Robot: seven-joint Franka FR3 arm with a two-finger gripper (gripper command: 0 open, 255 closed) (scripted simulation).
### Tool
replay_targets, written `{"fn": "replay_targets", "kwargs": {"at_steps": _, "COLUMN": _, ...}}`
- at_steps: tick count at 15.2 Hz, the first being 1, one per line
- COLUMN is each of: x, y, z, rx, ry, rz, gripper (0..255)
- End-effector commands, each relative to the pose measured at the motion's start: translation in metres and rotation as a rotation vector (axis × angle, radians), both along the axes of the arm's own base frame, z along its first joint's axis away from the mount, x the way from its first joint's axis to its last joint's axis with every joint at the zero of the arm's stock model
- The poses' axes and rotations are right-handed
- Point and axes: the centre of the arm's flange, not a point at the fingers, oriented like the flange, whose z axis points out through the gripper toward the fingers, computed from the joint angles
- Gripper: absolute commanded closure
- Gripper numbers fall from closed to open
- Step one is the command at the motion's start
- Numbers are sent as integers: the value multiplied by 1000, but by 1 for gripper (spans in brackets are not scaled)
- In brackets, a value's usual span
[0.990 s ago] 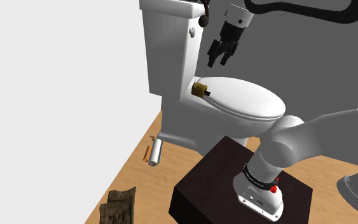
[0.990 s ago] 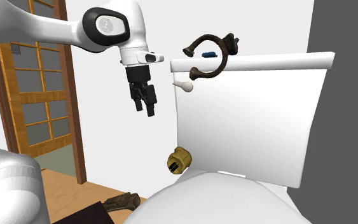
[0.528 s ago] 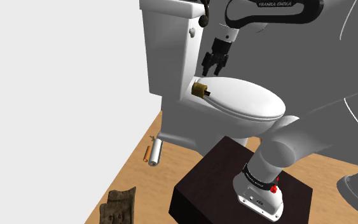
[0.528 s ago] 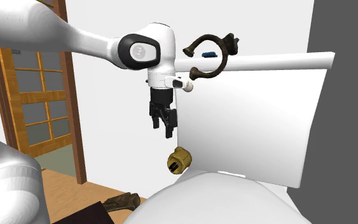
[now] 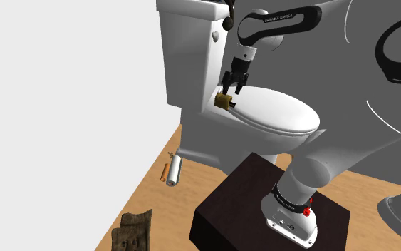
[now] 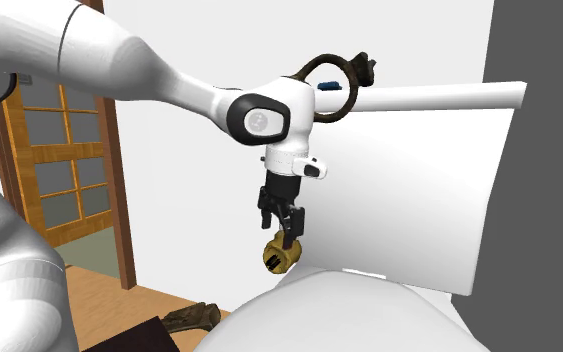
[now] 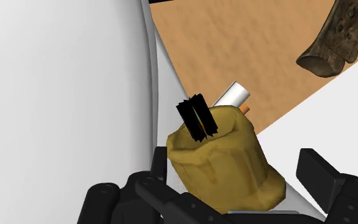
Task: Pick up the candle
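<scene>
Candle (image 7: 225,162) sits just below and between the gripper's (image 6: 287,230) parted fingers

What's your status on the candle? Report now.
Pincer open, low over the candle, fingers either side, not closed. Candle brownish-yellow, on the white toilet by the tank. Nothing blocking the grasp.

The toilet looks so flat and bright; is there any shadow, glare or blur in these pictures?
Shoulder view: the toilet has soft grey shading and no glare. Second exterior view: the gripper casts no visible shadow on the white tank behind it. Wrist view: the yellow-brown candle is sharp, not blurred.
</scene>
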Motion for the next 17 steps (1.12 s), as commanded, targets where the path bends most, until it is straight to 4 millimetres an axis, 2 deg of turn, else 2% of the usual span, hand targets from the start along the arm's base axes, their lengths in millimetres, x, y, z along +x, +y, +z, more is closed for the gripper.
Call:
{"fn": "replay_targets", "kwargs": {"at_steps": 1, "x": 0, "y": 0, "z": -10, "rx": 1, "ry": 1, "rz": 0, "gripper": 0}}
{"fn": "replay_targets", "kwargs": {"at_steps": 4, "x": 0, "y": 0, "z": -26, "rx": 1, "ry": 1, "rz": 0, "gripper": 0}}
{"fn": "replay_targets", "kwargs": {"at_steps": 6, "x": 0, "y": 0, "z": -29, "rx": 1, "ry": 1, "rz": 0, "gripper": 0}}
{"fn": "replay_targets", "kwargs": {"at_steps": 7, "x": 0, "y": 0, "z": -29, "rx": 1, "ry": 1, "rz": 0, "gripper": 255}}
{"fn": "replay_targets", "kwargs": {"at_steps": 16, "x": 0, "y": 0, "z": -29, "rx": 1, "ry": 1, "rz": 0, "gripper": 255}}
{"fn": "replay_targets", "kwargs": {"at_steps": 17, "x": 0, "y": 0, "z": -24, "rx": 1, "ry": 1, "rz": 0, "gripper": 255}}
